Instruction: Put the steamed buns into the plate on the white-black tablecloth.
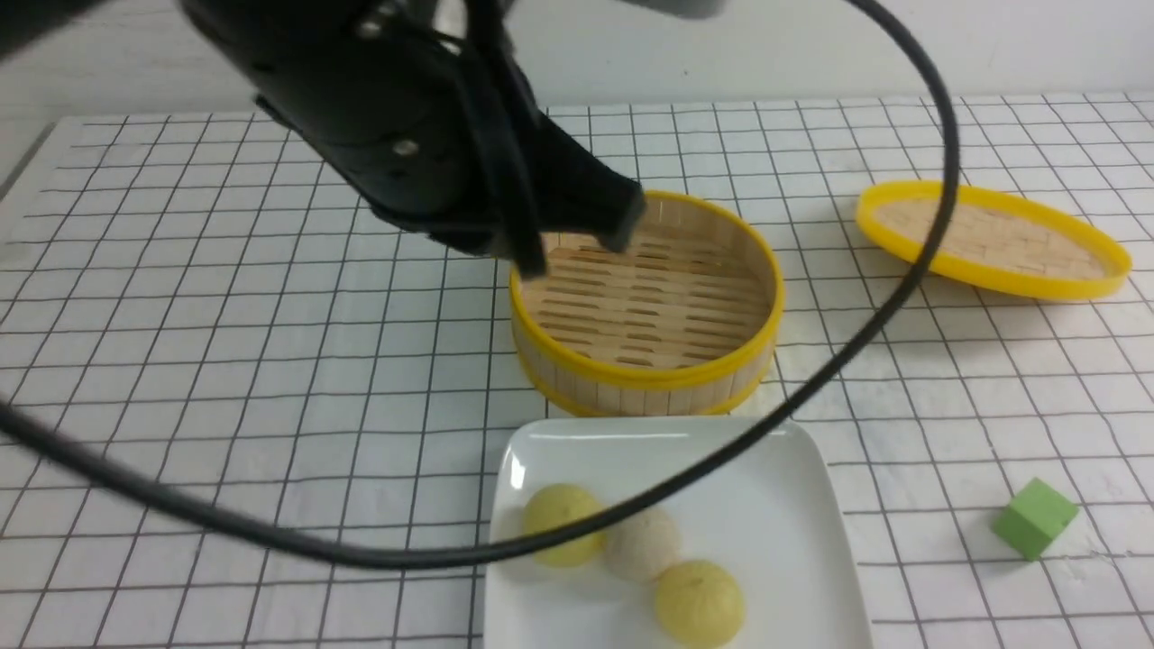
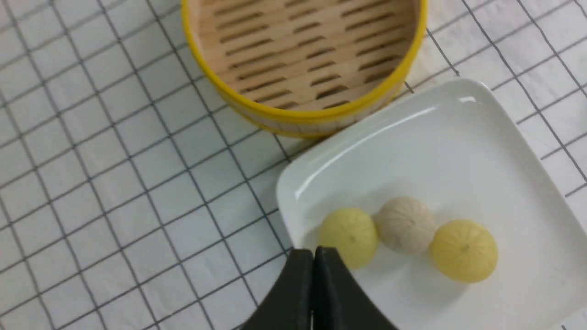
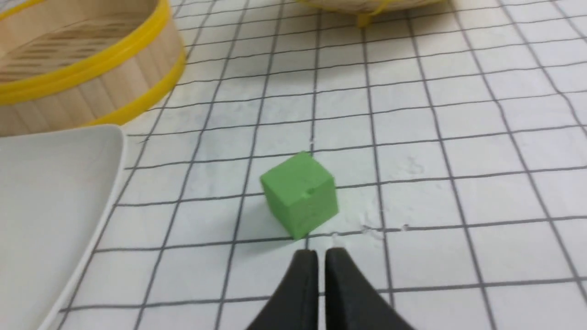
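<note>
Three steamed buns lie in a row on the plate (image 1: 766, 469): a pale yellow one (image 1: 563, 523), an off-white one (image 1: 642, 543) and a second yellow one (image 1: 699, 602). The plate rests on the white-black tablecloth (image 1: 225, 361) near the front edge. My left gripper (image 2: 313, 251) is shut and empty, raised above the plate's rim (image 2: 458, 146) beside the nearest yellow bun (image 2: 349, 236). In the front view it (image 1: 622, 225) shows against the basket. My right gripper (image 3: 321, 252) hangs low over the cloth just short of the green cube, its fingers nearly together with only a thin slit and nothing between them.
An empty yellow-rimmed bamboo basket (image 1: 649, 377) stands just behind the plate. Its lid (image 1: 992, 236) lies at the back right. A green cube (image 1: 1035, 517) sits on the cloth right of the plate. A black cable (image 1: 270, 536) loops across the front view.
</note>
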